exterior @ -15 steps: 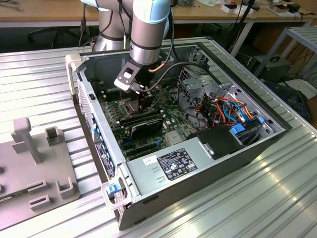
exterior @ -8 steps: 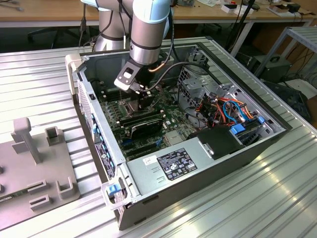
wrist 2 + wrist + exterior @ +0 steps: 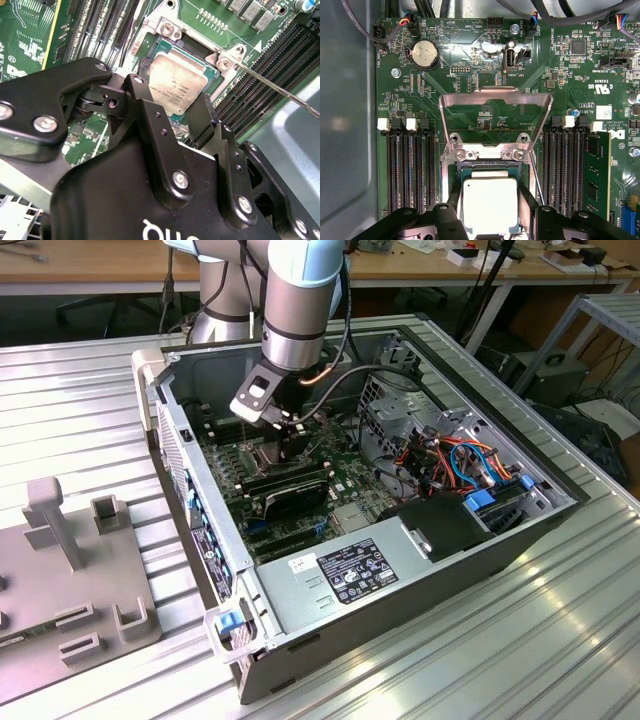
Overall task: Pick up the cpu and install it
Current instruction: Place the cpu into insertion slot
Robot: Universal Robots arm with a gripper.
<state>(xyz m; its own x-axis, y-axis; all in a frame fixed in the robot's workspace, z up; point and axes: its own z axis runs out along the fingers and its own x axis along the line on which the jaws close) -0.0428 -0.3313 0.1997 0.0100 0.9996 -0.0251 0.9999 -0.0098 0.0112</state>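
Note:
The cpu (image 3: 490, 206), a small square chip with a dull silver top, sits between my gripper's two black fingers (image 3: 454, 199) directly over the dark socket (image 3: 489, 170) on the green motherboard. In the second wrist view the cpu (image 3: 172, 80) lies low in the socket (image 3: 150, 52) opening, slightly tilted. My gripper (image 3: 174, 109) is shut on its two opposite edges. In the exterior view the gripper (image 3: 290, 435) reaches down into the open computer case (image 3: 200, 490) near the board's middle.
The socket's hinged metal frame (image 3: 495, 107) stands open beyond the cpu, and its thin lever rod (image 3: 280, 90) sticks out sideways. Memory slots (image 3: 412, 170) and a fitted memory stick (image 3: 597, 175) flank the socket. A power supply (image 3: 350, 570) and cables (image 3: 450, 460) crowd the case.

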